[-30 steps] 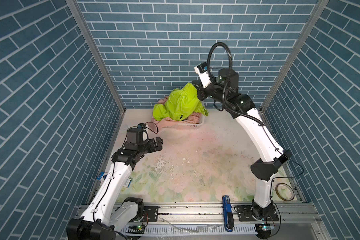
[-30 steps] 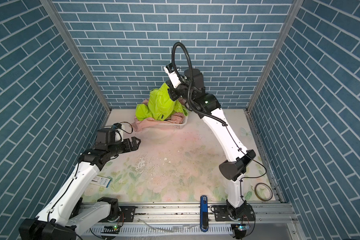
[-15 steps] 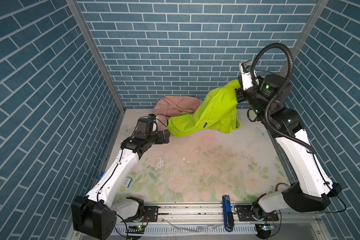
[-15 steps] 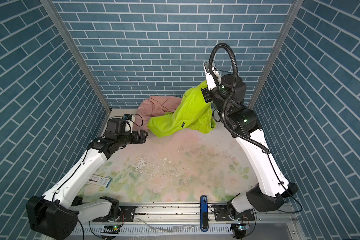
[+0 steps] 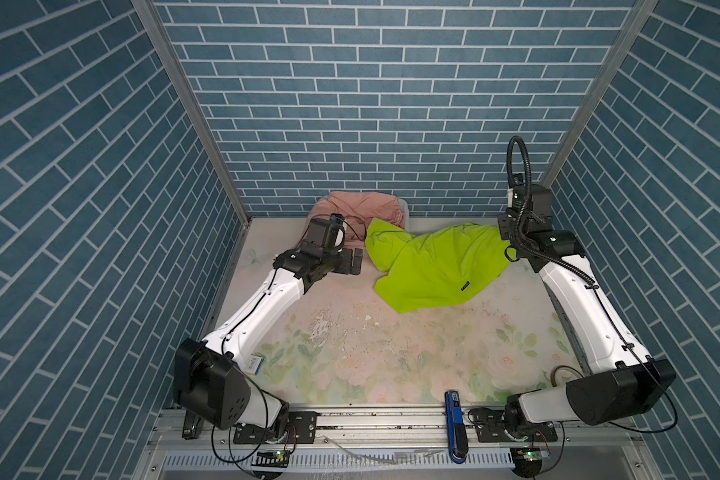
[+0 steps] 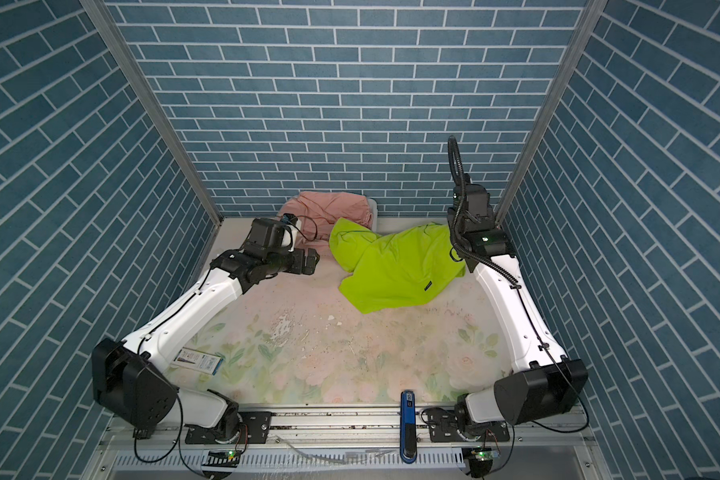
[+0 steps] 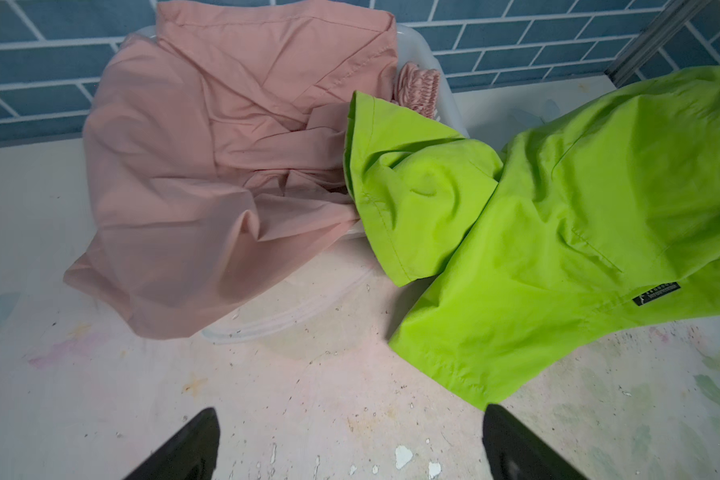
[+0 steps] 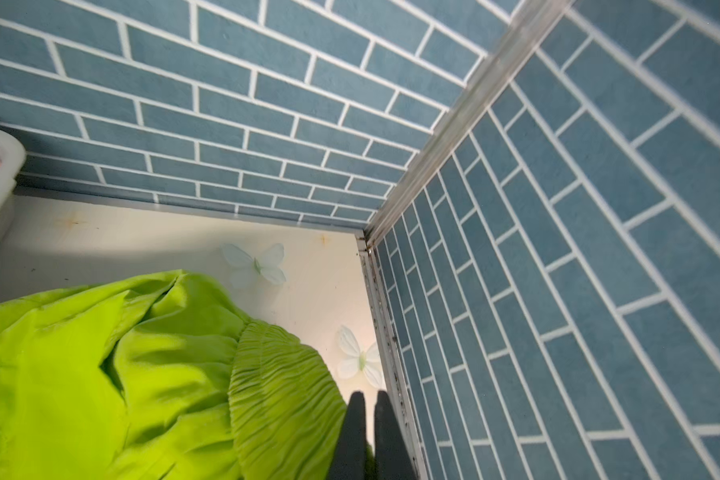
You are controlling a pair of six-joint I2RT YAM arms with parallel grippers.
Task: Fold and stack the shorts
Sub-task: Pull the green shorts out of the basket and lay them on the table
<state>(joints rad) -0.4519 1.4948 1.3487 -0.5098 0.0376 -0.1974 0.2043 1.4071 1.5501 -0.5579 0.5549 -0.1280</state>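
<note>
One basket point(image 7: 410, 39) beneath pink shorts point(image 7: 225, 145), lime shorts point(image 7: 558, 228)

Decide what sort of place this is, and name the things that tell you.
Probably a robot test booth, not a home: left arm and right arm mounted on a metal rail, brick-print walls boxing in a floral table, lime-green shorts as practice laundry.
</note>
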